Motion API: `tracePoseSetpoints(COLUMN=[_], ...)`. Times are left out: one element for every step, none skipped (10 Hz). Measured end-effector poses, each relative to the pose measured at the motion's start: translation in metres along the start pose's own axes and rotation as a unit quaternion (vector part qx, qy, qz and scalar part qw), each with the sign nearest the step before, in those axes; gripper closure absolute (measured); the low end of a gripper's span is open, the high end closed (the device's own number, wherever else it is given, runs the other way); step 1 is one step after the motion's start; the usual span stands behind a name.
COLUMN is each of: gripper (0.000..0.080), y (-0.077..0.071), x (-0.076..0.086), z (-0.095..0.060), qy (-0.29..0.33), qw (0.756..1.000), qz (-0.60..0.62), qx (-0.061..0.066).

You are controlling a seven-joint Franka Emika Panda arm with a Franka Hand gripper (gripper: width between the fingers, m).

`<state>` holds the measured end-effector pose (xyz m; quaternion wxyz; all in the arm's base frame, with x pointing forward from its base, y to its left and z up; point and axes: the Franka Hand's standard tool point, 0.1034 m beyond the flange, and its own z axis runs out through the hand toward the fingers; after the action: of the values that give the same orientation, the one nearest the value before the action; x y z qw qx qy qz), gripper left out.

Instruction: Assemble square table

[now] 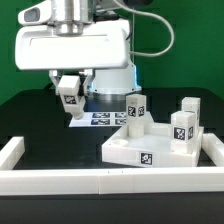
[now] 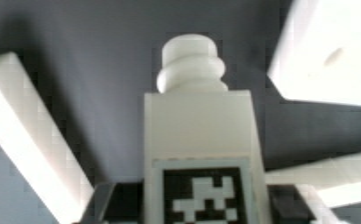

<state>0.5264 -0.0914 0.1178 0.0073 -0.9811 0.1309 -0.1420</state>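
Observation:
The white square table slab [image 1: 150, 148] lies on the black table at the exterior view's right, with tags on its sides and leg posts [image 1: 136, 109] [image 1: 184, 123] standing on it. My gripper [image 1: 69, 92] hangs above the table to the slab's left, shut on a white tagged leg post [image 1: 68, 93]. In the wrist view that leg post [image 2: 198, 130] fills the middle, its knobbed screw end pointing away and its tag between my fingers [image 2: 120, 200]. A corner of the slab [image 2: 333, 50] shows beside it.
The marker board [image 1: 103, 117] lies flat behind the slab, under the arm. A long low white wall [image 1: 60, 180] borders the front and sides of the work area; part of it shows in the wrist view [image 2: 31, 130].

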Motion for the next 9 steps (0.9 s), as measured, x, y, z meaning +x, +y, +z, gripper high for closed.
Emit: tracePoseSetpoints(gripper=[0.0511, 0.0511, 0.0511, 0.0511, 0.0511, 0.0511, 0.0511, 0.0511, 0.0511], y=[0.002, 0.003, 0.002, 0.002, 0.003, 0.002, -0.020, -0.033, -0.043], x=[-0.002, -0.002, -0.002, -0.002, -0.003, -0.007, -0.007, 0.000, 0.005], z=[0.001, 0.001, 0.001, 0.001, 0.002, 0.006, 0.010, 0.012, 0.011], qy=[-0.002, -0.002, -0.002, -0.002, -0.001, 0.005, 0.004, 0.006, 0.003], qw=[1.000, 1.000, 1.000, 1.000, 1.000, 1.000, 1.000, 1.000, 0.999], qz=[0.001, 0.002, 0.002, 0.002, 0.000, 0.000, 0.019, 0.014, 0.035], qx=[-0.001, -0.001, -0.001, -0.001, -0.002, -0.007, 0.001, 0.007, 0.013])
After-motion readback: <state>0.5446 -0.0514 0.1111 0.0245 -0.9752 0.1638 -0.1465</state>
